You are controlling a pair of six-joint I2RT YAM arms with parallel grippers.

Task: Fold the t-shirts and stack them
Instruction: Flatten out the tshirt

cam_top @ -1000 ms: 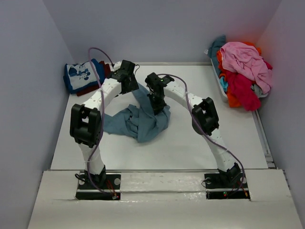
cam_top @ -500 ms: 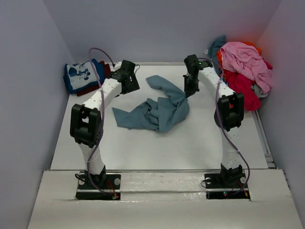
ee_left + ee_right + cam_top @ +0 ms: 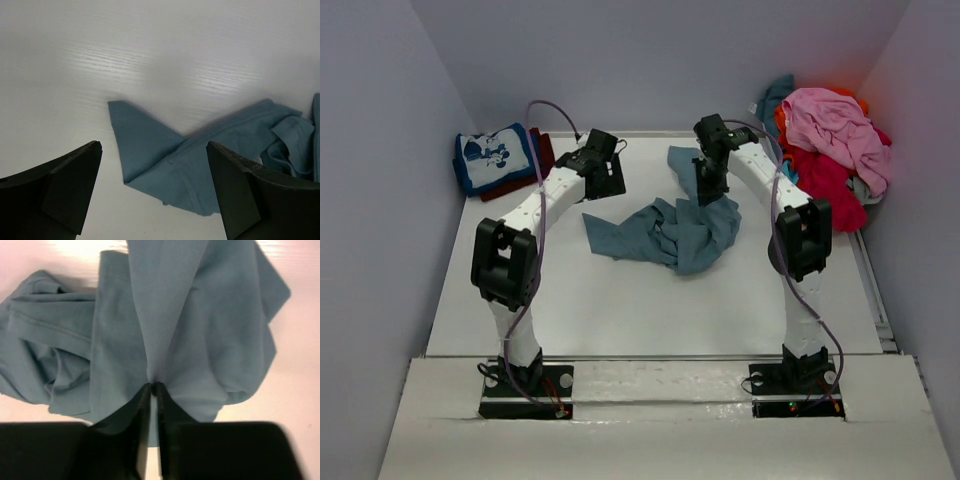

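Observation:
A plain slate-blue t-shirt (image 3: 670,230) lies crumpled in the middle of the table. My right gripper (image 3: 706,194) is shut on a pinch of its cloth near the back right and lifts that part; in the right wrist view the fabric (image 3: 200,330) fans out from the closed tips (image 3: 152,386). My left gripper (image 3: 608,182) hovers open over the shirt's left corner (image 3: 145,145), with its fingers (image 3: 60,190) wide apart and nothing between them. A folded blue t-shirt with white cartoon print (image 3: 492,157) rests on a dark red one (image 3: 544,150) at the back left.
At the back right a white bin (image 3: 783,178) holds a heap of t-shirts: pink (image 3: 835,125) on top, red (image 3: 825,185), orange (image 3: 807,210) and teal (image 3: 776,96). Walls close in the table on the left, back and right.
My right gripper has dragged the slate-blue t-shirt from the centre toward the back right, spreading it out. My left gripper has shifted a little to the right and stayed open.

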